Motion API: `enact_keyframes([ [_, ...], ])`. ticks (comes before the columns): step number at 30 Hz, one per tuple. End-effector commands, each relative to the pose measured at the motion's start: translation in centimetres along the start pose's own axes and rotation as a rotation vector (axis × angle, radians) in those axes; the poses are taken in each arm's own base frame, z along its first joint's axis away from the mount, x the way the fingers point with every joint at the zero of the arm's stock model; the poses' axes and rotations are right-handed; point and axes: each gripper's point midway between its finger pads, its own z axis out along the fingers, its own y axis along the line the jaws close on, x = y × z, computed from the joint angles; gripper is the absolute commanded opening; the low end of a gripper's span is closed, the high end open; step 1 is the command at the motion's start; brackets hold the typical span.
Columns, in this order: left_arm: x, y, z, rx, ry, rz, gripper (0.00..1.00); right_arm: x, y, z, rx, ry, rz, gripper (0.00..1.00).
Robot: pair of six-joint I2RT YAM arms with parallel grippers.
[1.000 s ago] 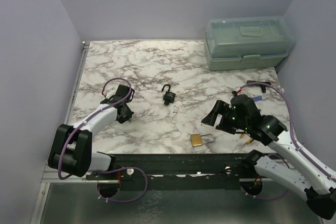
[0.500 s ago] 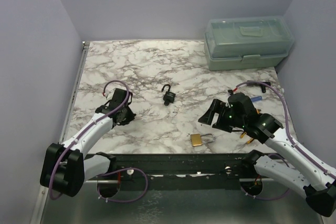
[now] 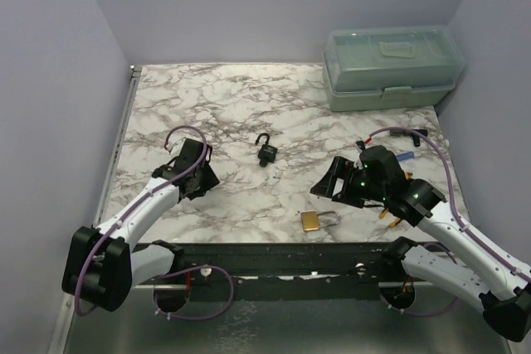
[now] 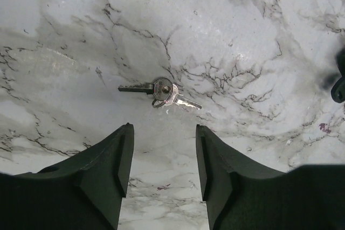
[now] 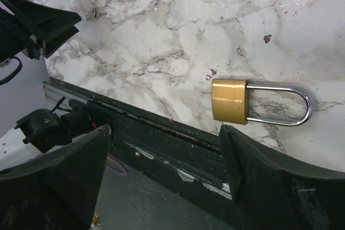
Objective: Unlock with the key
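Note:
Two silver keys on one ring (image 4: pixel 161 91) lie flat on the marble, just ahead of my left gripper (image 4: pixel 164 130). Its jaws stand apart with only bare table between them. From above, the left gripper (image 3: pixel 202 177) sits at the left of the table. A brass padlock (image 5: pixel 230 100) with a closed steel shackle lies on its side near the front edge (image 3: pixel 315 220). My right gripper (image 5: pixel 165 130) hangs wide open beside and slightly above it, holding nothing. A small black padlock (image 3: pixel 265 150) with its shackle raised rests mid-table.
A pale green toolbox (image 3: pixel 392 68) stands at the back right. A small blue object (image 3: pixel 406 156) lies by the right arm. The dark front rail (image 3: pixel 274 254) runs along the near edge. Lilac walls close in on three sides.
My left gripper's jaws have gone from shut to open, and its arm has shifted slightly to the left. The right gripper has drifted left, still open.

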Motion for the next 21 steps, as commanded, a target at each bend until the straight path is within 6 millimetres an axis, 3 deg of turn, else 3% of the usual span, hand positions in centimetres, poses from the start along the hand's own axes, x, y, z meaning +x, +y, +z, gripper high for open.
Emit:
enact_keyframes([
  [1, -2.1, -0.2, -0.1, -0.046, -0.057, 0.067, 0.53, 0.6, 0.1, 0.0, -0.016, 0.024, -0.026, 0.88],
  [10, -1.9, 0.0, 2.8, -0.126, -0.004, 0.124, 0.39, 0.7, 0.1, -0.3, -0.009, 0.029, -0.015, 0.88],
  [21, 0.0, -0.2, 4.0, -0.097, 0.062, 0.133, 0.25, 0.9, -0.3, -0.5, 0.002, 0.031, -0.002, 0.88],
])
